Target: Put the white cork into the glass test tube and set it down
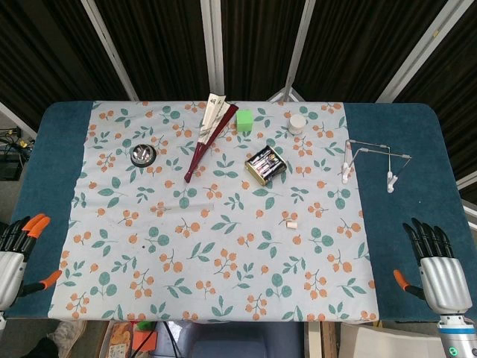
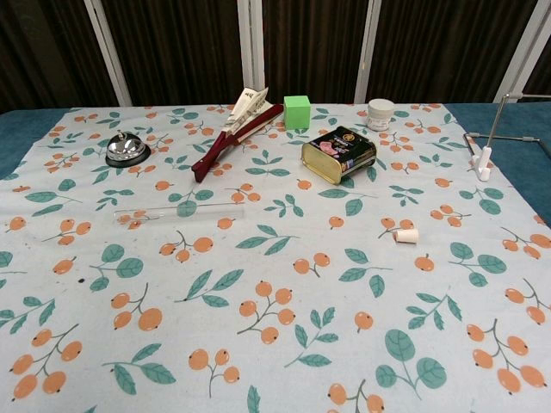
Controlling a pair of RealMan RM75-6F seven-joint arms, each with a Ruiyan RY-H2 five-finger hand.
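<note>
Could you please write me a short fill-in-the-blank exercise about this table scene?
1. The test tube is lying on its ___ on the cloth.
2. The cork lies nearer the robot's ___ hand.
3. The cube beside the fan is ___ in colour.
4. The left hand and right hand each hold ___.

Missing words: side; right; green; nothing

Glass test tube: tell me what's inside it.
The glass test tube lies empty on the cloth; only the print shows through. The white cork lies apart.
</note>
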